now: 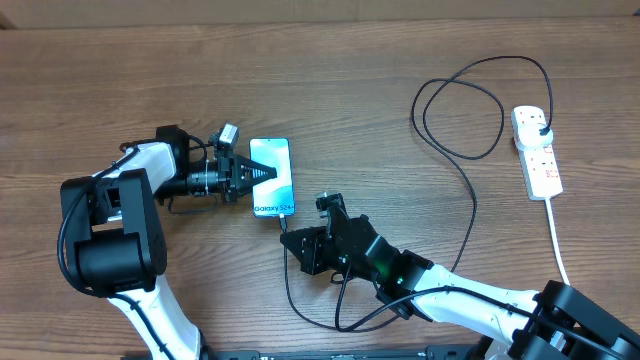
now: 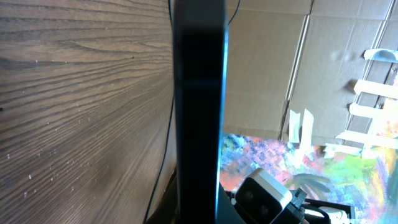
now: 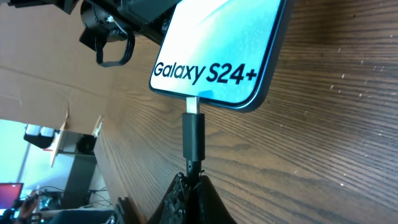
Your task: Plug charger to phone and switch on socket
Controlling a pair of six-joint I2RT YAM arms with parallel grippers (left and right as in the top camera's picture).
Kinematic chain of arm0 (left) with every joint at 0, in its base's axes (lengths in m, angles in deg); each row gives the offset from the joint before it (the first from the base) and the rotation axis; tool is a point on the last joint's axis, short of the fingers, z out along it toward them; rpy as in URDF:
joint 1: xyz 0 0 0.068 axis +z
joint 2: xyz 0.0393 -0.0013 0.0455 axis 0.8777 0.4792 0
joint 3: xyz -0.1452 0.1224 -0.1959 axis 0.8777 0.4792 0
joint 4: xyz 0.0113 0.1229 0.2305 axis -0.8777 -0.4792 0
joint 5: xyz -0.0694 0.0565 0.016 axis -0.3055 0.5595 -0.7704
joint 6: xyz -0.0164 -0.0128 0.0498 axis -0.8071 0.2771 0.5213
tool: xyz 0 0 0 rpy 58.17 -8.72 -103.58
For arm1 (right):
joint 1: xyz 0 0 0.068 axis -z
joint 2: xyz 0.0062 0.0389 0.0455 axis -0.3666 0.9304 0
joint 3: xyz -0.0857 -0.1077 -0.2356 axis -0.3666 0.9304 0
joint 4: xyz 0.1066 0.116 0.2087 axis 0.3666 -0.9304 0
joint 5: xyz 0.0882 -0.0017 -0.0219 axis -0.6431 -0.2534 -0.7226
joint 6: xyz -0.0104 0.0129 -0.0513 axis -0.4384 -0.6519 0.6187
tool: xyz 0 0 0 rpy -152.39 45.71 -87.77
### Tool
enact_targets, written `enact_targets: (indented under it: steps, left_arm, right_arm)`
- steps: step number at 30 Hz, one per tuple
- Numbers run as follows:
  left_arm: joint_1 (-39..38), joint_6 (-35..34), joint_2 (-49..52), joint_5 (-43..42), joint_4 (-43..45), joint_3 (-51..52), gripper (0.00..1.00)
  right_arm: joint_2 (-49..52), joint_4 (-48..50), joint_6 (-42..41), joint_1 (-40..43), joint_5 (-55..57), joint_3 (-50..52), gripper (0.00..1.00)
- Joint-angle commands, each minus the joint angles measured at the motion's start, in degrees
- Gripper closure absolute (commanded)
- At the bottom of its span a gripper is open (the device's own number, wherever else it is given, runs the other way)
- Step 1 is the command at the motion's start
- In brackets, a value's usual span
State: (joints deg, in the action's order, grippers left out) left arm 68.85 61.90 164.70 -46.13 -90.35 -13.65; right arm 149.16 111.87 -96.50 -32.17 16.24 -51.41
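Phone [image 1: 271, 177] lies on the table [image 1: 400, 80], clamped by the left gripper [image 1: 258, 173]. The right gripper [image 3: 193, 186] pinches the charger [image 3: 193, 134] behind its connector, tip at the port. Push straight, without tilting.

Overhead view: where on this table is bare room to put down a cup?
Bare: the wide stretch between the flat blue-screened phone and the thin black charger cable's loop; also the wooden table's top-left corner. Crowded: around the phone, where the left gripper and right gripper meet.
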Motion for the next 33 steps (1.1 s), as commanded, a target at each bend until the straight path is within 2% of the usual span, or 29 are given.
enact_targets:
  steps: [1, 11, 24, 33]
  left_arm:
    - [-0.4, -0.3, 0.2, -3.5, -0.2, 0.1, 0.95]
    - [-0.4, -0.3, 0.2, -3.9, -0.4, 0.1, 0.93]
    - [-1.3, -0.3, 0.2, -4.6, -0.6, 0.1, 0.91]
    - [-3.8, -0.3, 0.2, -5.8, -0.5, 0.1, 0.96]
  right_arm:
    - [-0.1, 0.7, -2.6, -0.1, -0.5, 0.2, 0.96]
    - [-0.1, 0.8, -8.4, -0.1, -5.0, 0.2, 0.96]
    - [-0.1, 1.7, -8.4, -0.1, -5.2, 0.2, 0.96]
    - [-0.1, 1.7, -8.4, -0.1, -5.0, 0.2, 0.96]
